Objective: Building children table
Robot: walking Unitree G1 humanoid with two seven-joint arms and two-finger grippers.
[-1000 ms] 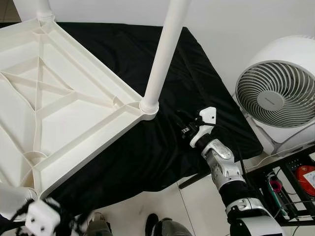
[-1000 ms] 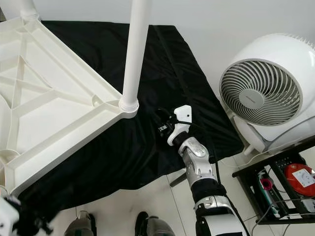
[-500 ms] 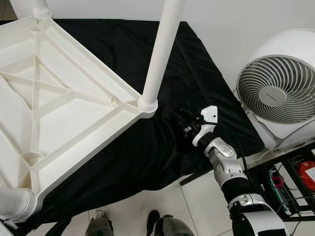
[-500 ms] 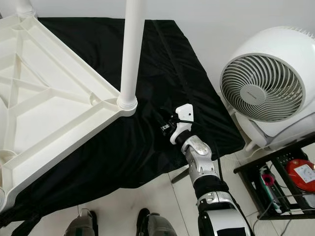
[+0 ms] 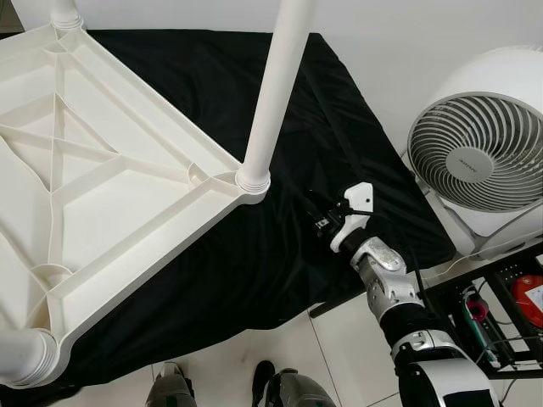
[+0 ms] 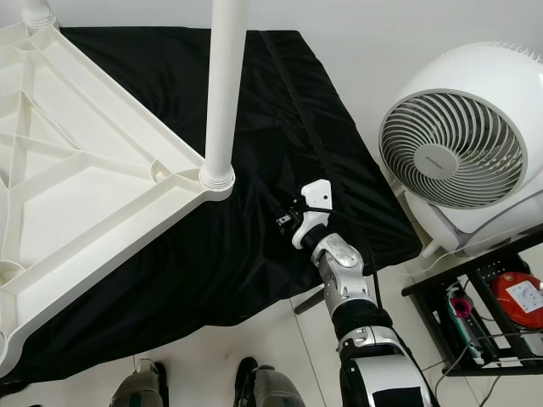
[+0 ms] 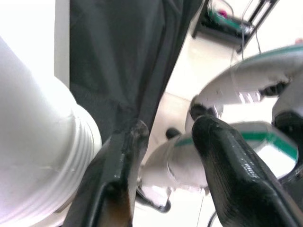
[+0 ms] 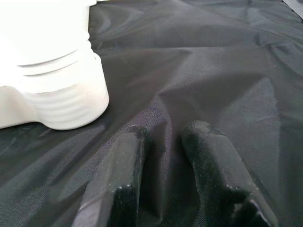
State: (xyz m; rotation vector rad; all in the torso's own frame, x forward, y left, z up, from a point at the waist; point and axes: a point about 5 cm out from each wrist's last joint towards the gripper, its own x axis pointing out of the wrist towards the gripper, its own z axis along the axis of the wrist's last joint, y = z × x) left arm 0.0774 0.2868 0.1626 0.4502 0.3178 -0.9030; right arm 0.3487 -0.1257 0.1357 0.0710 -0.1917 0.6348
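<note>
Three white legs already stand in the corner sockets of the upturned white plastic tabletop (image 5: 110, 203), which lies underside up on the black cloth (image 5: 280, 246) and takes up the left and upper-left of the head views. One leg (image 5: 273, 93) rises from the corner socket near the middle of the frame; a second leg (image 5: 64, 13) is at the top left corner; the base of a third leg (image 5: 21, 356) sits at the bottom left corner. The fourth corner lies beyond the left edge of the frame, so whether it has its leg cannot be told. By this showing the build looks mostly done, with at most one leg left to fit and the table yet to be turned upright.

The right gripper (image 5: 321, 219) rests low on the cloth just right of the middle leg's socket, apart from it; in its wrist view the two black fingers (image 8: 120, 179) stand a narrow gap apart with nothing between them but cloth. The left gripper (image 7: 165, 156), seen by its own wrist camera, hangs beside the ribbed collar of a leg, fingers spread and empty.

A white round fan (image 5: 484, 144) stands at the right of the frame, above a black rack (image 5: 501, 314).
</note>
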